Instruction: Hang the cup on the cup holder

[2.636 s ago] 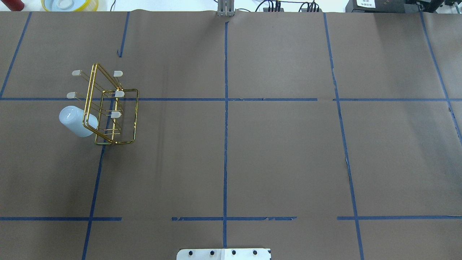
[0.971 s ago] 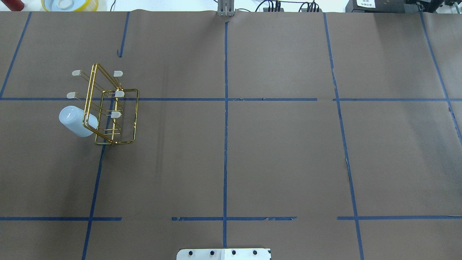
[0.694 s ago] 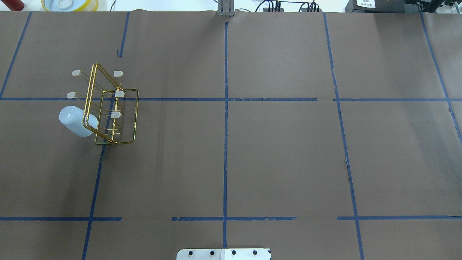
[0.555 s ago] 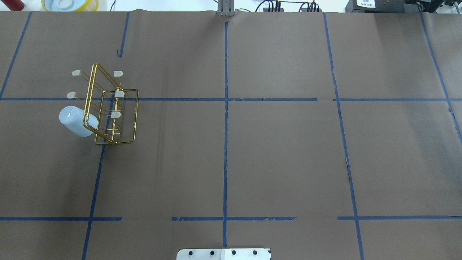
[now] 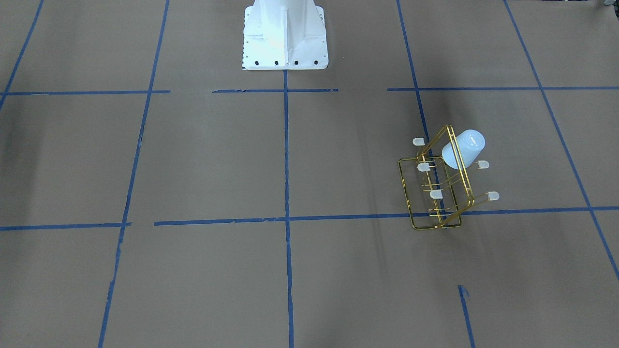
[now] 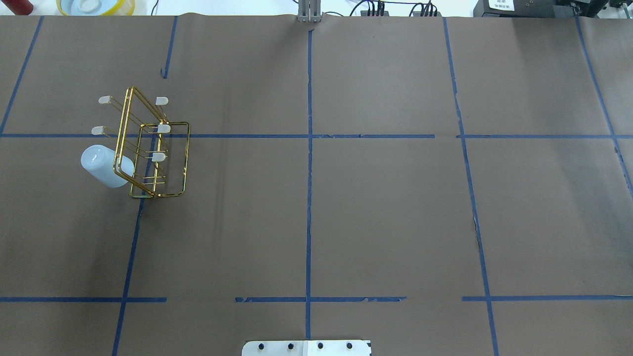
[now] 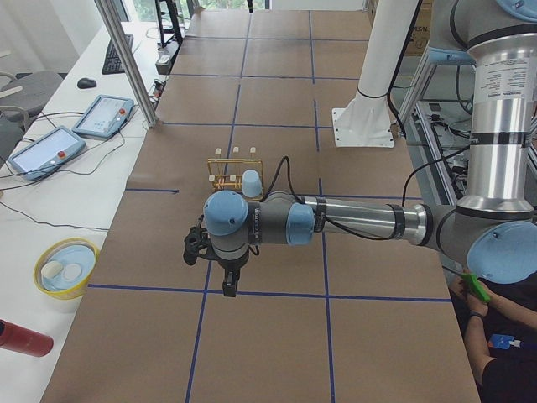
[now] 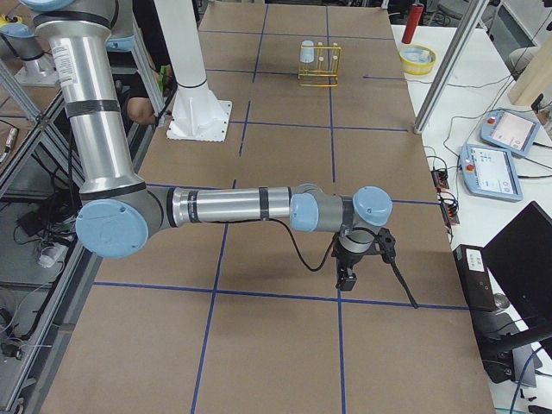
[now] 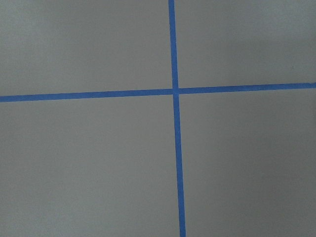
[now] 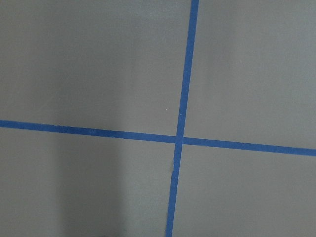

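The pale blue-white cup (image 6: 103, 165) sits upside down and tilted on a lower prong of the gold wire cup holder (image 6: 122, 134), its closed bottom pointing outward. Both show in the front view, cup (image 5: 464, 148) and holder (image 5: 405, 193), and far off in the right view (image 8: 307, 53). My left gripper (image 7: 228, 285) hangs over bare table away from the rack, seen only in the left side view; I cannot tell its state. My right gripper (image 8: 345, 278) hangs over the table's other end, seen only in the right side view; I cannot tell its state. Both wrist views show only brown paper and blue tape.
The white robot base (image 5: 284, 34) stands at the table's middle edge. A yellow bowl (image 7: 65, 267), a red object (image 7: 23, 338) and tablets (image 7: 102, 114) lie on the side bench. A metal post (image 7: 126, 59) stands at the table's far edge. A person (image 7: 495, 336) sits by the left arm.
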{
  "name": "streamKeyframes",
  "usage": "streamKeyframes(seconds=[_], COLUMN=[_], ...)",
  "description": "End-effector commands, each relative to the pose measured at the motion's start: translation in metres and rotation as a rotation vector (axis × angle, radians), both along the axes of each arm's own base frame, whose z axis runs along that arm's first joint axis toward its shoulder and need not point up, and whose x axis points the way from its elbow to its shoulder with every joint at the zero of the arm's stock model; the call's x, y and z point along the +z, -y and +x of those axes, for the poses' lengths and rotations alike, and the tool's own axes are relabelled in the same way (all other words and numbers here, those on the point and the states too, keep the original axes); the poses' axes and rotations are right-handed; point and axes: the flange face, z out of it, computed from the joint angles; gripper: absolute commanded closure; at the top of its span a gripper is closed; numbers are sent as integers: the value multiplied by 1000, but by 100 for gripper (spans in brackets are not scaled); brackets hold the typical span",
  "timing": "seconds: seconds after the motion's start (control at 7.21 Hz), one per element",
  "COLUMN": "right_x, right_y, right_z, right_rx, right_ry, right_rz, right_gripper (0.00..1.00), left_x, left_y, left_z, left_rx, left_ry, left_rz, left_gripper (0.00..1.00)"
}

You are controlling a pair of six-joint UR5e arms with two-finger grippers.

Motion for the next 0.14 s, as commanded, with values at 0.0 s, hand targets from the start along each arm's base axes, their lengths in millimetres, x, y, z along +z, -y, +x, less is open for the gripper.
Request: streamKeyframes(seconds=[0.0], right_x=[0], right_y=[0], right_z=[0], right_rx=[0], right_ry=[0], right_rz=[2], right_gripper=[0], left_x=[-3], left_y=[2], left_z=[0], left_rx=[0], left_ry=[-1], left_rz=[7], left_gripper=[0])
